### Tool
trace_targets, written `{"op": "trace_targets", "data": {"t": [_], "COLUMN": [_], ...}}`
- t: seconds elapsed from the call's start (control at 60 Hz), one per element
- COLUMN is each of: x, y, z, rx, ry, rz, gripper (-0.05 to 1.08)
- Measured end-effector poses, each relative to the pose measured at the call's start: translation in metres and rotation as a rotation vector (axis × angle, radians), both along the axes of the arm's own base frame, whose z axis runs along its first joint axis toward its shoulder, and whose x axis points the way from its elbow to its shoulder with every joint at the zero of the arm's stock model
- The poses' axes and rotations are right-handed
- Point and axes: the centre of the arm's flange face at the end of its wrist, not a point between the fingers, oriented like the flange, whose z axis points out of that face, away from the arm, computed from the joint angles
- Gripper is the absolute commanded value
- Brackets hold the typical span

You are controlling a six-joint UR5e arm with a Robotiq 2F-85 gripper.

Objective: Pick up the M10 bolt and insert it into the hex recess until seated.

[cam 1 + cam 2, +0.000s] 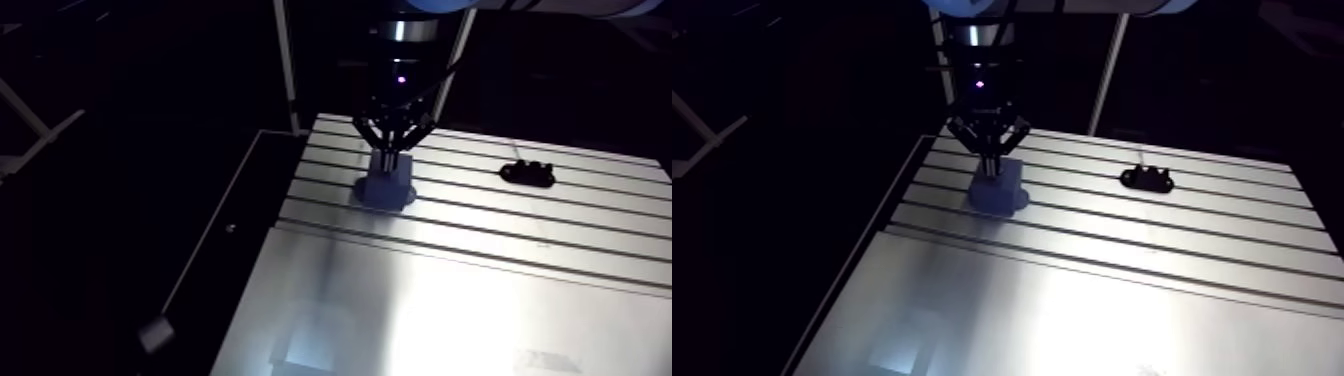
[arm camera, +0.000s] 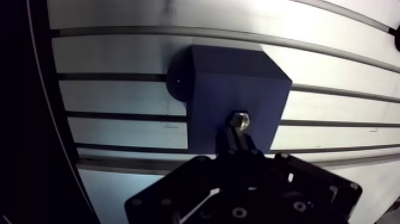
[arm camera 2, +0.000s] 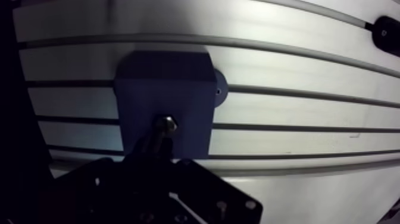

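Note:
A dark blue block with a round flanged base stands on the slotted aluminium table, near its back left corner. In the arm view my gripper hangs straight down onto the block's top. The wrist view shows its two fingers drawn close together, shut on a small metal M10 bolt. The bolt's shiny end sits at the block's top face, near the middle. The hex recess itself is hidden under the bolt and fingers.
A small black part with bumps on top lies on the slots to the right of the block, well apart from it. The table's left edge runs close beside the block, with darkness beyond it.

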Motion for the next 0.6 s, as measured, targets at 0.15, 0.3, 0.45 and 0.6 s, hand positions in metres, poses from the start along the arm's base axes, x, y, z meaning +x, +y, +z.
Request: {"op": "trace_targets", "data": {"t": [0.15, 0.3, 0.45, 0.6], "x": [0.0, 0.0001, 0.0003, 0.0007], "y": [0.0, 0.0, 0.0001, 0.0002], "z": [-0.0001, -0.0002, -0.001, -0.0017], "rx": [0.0, 0.0, 0.001, 0.001], "ry": [0.0, 0.0, -0.002, -0.003], "rz": [0.0, 0.0, 0.0, 0.0], "gripper": [1.07, 1.07, 1.07, 1.07]}}
